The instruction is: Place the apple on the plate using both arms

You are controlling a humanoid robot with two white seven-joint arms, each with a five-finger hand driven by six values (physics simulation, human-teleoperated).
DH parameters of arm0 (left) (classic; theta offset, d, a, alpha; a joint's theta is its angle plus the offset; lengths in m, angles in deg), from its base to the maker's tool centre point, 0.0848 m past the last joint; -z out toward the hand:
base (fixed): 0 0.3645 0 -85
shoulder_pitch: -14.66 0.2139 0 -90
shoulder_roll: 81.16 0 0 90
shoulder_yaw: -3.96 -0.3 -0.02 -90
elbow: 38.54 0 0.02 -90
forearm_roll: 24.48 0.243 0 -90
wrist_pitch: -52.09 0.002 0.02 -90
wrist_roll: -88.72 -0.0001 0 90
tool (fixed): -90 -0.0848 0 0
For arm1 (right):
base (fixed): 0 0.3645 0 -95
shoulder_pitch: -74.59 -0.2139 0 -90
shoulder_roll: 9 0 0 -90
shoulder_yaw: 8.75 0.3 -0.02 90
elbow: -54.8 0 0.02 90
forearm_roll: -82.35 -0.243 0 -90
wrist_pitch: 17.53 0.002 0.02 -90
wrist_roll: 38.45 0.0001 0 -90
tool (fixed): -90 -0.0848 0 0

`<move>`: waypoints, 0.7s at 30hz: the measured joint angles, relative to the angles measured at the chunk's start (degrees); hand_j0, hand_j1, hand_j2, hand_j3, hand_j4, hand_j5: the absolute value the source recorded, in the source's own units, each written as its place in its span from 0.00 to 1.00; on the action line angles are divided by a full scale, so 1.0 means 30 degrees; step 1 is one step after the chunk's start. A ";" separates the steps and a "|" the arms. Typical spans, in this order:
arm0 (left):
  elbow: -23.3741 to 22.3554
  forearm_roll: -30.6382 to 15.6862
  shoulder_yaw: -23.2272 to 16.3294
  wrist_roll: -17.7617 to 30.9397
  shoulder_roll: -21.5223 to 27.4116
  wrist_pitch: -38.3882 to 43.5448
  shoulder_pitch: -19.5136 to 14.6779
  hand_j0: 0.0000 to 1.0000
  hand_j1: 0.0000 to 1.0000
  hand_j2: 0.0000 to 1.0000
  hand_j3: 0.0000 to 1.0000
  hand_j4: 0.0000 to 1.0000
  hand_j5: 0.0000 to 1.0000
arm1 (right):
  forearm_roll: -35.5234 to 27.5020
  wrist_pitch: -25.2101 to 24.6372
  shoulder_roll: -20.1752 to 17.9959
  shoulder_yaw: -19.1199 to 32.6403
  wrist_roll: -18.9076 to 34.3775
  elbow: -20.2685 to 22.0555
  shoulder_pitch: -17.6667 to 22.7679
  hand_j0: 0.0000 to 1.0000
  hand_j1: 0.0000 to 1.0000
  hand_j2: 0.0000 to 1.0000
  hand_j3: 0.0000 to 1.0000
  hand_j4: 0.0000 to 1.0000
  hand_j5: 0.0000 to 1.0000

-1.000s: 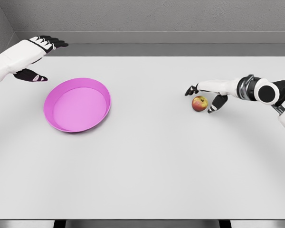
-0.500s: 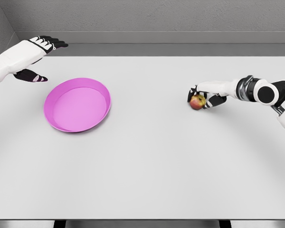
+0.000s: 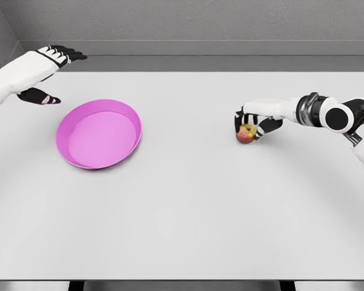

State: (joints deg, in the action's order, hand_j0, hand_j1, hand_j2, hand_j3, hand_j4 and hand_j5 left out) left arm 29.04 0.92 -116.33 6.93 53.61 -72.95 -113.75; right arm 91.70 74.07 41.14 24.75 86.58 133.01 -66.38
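A small red and yellow apple (image 3: 246, 134) sits right of the table's middle in the head view. My right hand (image 3: 250, 125) reaches in from the right edge and is curled over the apple, fingers wrapped around its top and sides. The pink round plate (image 3: 131, 114) lies on the left part of the table, well apart from the apple. My left hand (image 3: 48, 74) hovers beyond the plate's far left side, fingers spread and holding nothing.
The white table (image 3: 188, 212) spans the view, with a grey wall behind its far edge. The table's front edge runs along the bottom of the picture.
The right hand has closed over the apple, and hand and apple have shifted slightly left. The left arm has not moved.
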 measured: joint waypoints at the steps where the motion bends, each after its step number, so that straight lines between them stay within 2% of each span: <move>1: 0.0000 0.0003 0.0000 0.0000 0.0000 0.0000 -0.0029 1.00 1.00 1.00 1.00 1.00 1.00 | 0.0000 0.0003 -0.0001 0.0004 -0.0001 0.0079 0.0000 0.39 0.39 0.39 0.39 0.39 0.39; 11: -0.0100 -0.0008 0.0000 0.0000 0.0152 0.0000 -0.0029 1.00 1.00 1.00 1.00 1.00 1.00 | -0.0025 0.0010 -0.0028 0.0179 0.0000 0.1465 0.0000 0.34 0.34 0.34 0.34 0.34 0.34; 18: -0.0115 -0.0019 0.0000 0.0000 0.0200 0.0000 -0.0029 1.00 1.00 1.00 1.00 1.00 1.00 | -0.0069 -0.0042 0.0012 0.0463 0.0008 0.3997 -0.0088 0.32 0.32 0.32 0.32 0.32 0.32; 19: -0.0116 -0.0019 -0.0001 0.0000 0.0201 0.0000 -0.0029 1.00 1.00 1.00 1.00 1.00 1.00 | -0.0085 -0.0049 0.0040 0.0501 0.0006 0.4277 -0.0088 0.29 0.29 0.29 0.29 0.29 0.29; 21: -0.0117 -0.0020 -0.0001 0.0000 0.0203 0.0000 -0.0029 1.00 1.00 1.00 1.00 1.00 1.00 | -0.0098 -0.0056 0.0086 0.0549 0.0007 0.4620 -0.0117 0.30 0.30 0.30 0.30 0.30 0.30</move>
State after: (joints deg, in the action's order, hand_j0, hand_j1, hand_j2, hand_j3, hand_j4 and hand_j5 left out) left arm 28.69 0.86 -116.33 6.93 54.22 -72.95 -113.84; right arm 91.40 73.90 41.40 26.40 86.60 146.87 -66.73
